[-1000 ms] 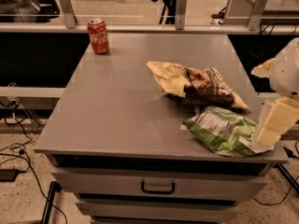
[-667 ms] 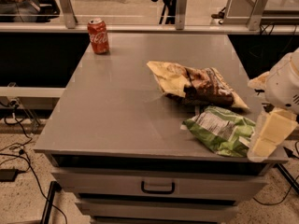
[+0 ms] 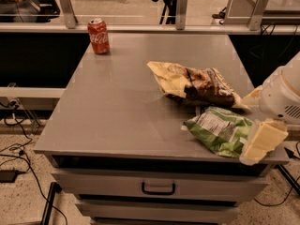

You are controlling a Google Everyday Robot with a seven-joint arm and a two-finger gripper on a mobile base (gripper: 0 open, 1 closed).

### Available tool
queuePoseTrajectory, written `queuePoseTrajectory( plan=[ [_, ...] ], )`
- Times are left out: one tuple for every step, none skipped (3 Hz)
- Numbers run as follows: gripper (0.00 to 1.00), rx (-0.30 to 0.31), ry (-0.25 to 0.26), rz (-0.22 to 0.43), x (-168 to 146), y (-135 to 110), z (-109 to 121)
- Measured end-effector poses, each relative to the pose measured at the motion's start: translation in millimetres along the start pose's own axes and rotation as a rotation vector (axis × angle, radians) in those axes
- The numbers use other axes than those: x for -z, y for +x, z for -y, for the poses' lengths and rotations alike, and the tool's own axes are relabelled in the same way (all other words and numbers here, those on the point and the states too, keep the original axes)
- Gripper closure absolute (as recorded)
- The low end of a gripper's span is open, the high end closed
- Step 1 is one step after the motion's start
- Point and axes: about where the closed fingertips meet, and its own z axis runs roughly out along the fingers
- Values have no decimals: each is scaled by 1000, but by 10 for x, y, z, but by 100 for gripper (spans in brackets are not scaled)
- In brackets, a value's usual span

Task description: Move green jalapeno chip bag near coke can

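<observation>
The green jalapeno chip bag (image 3: 220,130) lies crumpled near the table's front right edge, its white label panel facing up. The coke can (image 3: 98,35) stands upright at the far left corner, well away from the bag. My gripper (image 3: 258,121) comes in from the right on a white arm and sits at the bag's right end. It is open: one cream finger (image 3: 263,142) rests by the bag's front right corner, and the other (image 3: 252,95) shows behind it near the brown bag. It holds nothing.
A larger yellow-and-brown chip bag (image 3: 197,83) lies just behind the green bag. The grey table (image 3: 112,116) has a drawer with a handle (image 3: 158,189) below. A glass rail with posts runs along the far edge. Cables lie on the floor at the left.
My gripper has moved down and a little left, closer to the green bag's right end. The bags and the can have not moved.
</observation>
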Motion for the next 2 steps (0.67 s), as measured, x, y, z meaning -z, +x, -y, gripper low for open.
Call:
queuePoseTrajectory(
  plan=[
    [41,1,4,0,13,-5,-6],
    [64,2,8,0,30,-10,-11]
  ],
)
